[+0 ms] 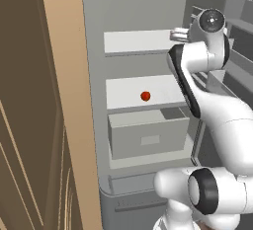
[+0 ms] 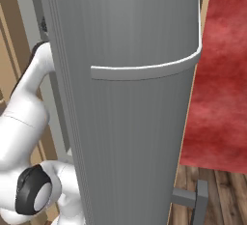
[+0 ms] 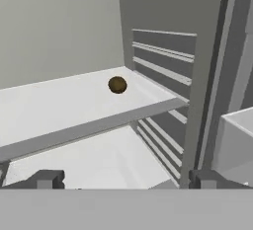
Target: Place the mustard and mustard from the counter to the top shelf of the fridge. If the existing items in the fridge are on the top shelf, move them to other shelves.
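White shelves stood bare inside the open fridge (image 1: 94,51), except for two small items. The dark brown lump (image 3: 117,84) sat on the top shelf (image 3: 59,103), toward its back right corner, near the ribbed side wall. The orange-red ball (image 1: 145,95) lay on the middle shelf (image 1: 123,88), above the pale grey drawer box (image 1: 148,135). The fingers (image 3: 126,179) were spread as wide as they go and held nothing, aimed at the front edge of the top shelf, well short of the lump. My judgement: a round lump could roll from a glancing touch, slipping toward the wall or off the shelf edge, and the wide fingers might strike the shelf's front lip on a low approach.
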